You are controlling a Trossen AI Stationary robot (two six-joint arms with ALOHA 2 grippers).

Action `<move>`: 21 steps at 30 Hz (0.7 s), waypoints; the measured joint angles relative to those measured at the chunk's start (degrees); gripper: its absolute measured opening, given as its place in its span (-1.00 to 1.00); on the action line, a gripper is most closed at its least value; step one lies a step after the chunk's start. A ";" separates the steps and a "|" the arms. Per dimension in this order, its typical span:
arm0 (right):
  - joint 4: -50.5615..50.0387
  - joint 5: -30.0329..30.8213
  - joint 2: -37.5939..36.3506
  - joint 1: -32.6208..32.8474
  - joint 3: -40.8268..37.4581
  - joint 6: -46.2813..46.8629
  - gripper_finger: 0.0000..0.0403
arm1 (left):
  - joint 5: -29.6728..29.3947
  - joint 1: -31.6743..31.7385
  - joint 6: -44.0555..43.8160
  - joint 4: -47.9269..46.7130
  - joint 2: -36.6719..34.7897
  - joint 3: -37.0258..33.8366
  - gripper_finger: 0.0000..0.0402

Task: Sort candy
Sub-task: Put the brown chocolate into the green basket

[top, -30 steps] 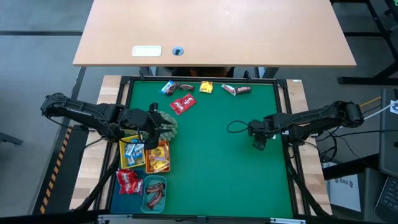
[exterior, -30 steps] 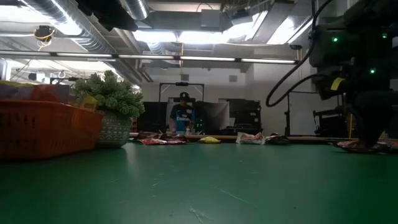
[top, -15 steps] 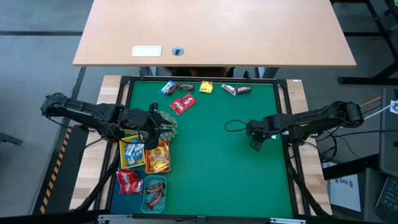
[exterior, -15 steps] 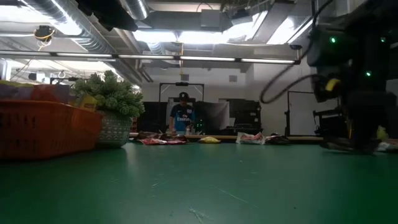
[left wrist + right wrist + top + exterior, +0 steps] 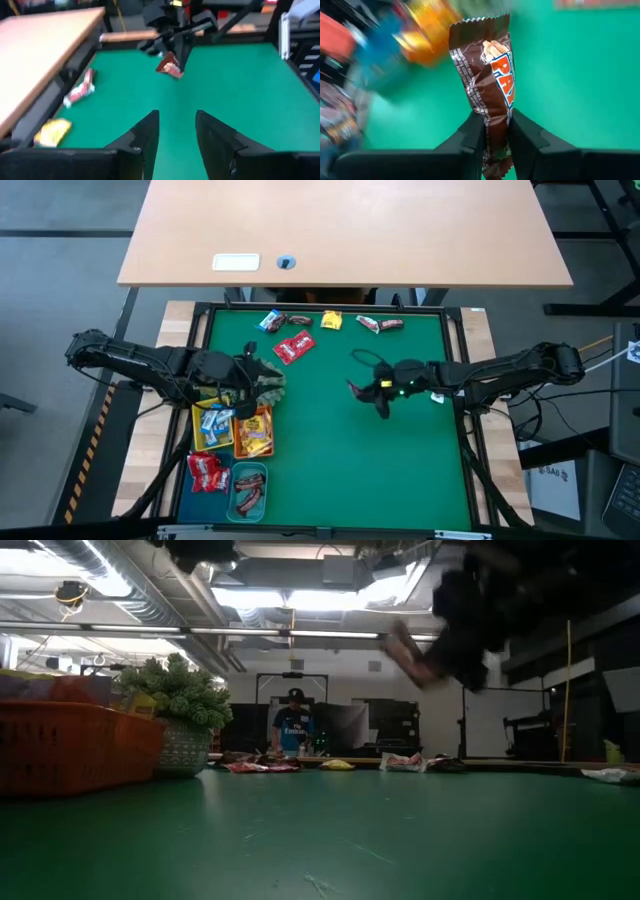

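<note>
My right gripper [image 5: 366,387] hovers over the mat's middle right, shut on a dark brown candy bar [image 5: 486,65], which also shows in the left wrist view [image 5: 169,67]. My left gripper [image 5: 177,122] stands open and holds nothing, above the trays beside the spiky plant ball [image 5: 266,378]. Several loose candies lie flat on the mat at the far edge: a blue-white one [image 5: 271,320], a red packet [image 5: 294,348], a yellow packet [image 5: 331,321] and a brown bar [image 5: 382,324]. My right gripper pinches the brown bar between its two fingers near one crimped end [image 5: 495,127]. The fingers come from the table's right, slanting slightly downward, and lie along the bar. The bar sticks out past the fingertips toward the table's left, lifted clear of the mat.
At the near left stand a yellow tray [image 5: 200,432], an orange tray [image 5: 266,442], a blue tray [image 5: 193,477] and a teal tray [image 5: 262,476], each with candy in it. The mat's middle and near right are bare green. A person stands far behind the table [image 5: 292,725].
My right gripper pointed down at the mat near the right edge. It has since risen and swung toward the table's left, tipping up nearly level. The brown bar that lay on the mat there has come up with it, lifted clear.
</note>
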 joint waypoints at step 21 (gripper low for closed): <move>25.85 -0.51 0.00 0.00 0.15 -16.30 -0.65 | 2.35 4.65 8.70 39.81 21.37 0.02 -0.39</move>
